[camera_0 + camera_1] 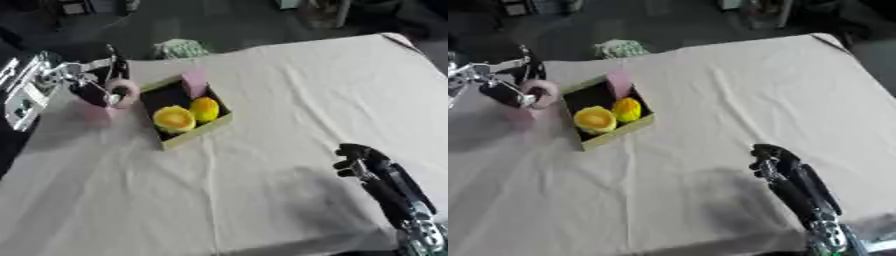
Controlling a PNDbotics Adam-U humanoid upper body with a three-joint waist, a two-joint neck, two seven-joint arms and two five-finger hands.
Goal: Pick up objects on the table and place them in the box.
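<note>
A low cardboard box [198,134] sits on the white-clothed table, left of centre. Inside it lie a yellow bowl-like thing [173,119], a yellow-orange fruit [205,109] and a pink block [194,82] leaning at the far corner. My left hand [94,89] hovers just left of the box, fingers curled round a pale pink round object [124,93]. My right hand [357,162] hovers at the right, fingers fairly open, holding nothing.
A pink patch [94,111] lies on the cloth under the left hand. A green-and-white patterned thing [181,48] sits beyond the table's far edge. The table's far right corner [394,37] lies at the upper right.
</note>
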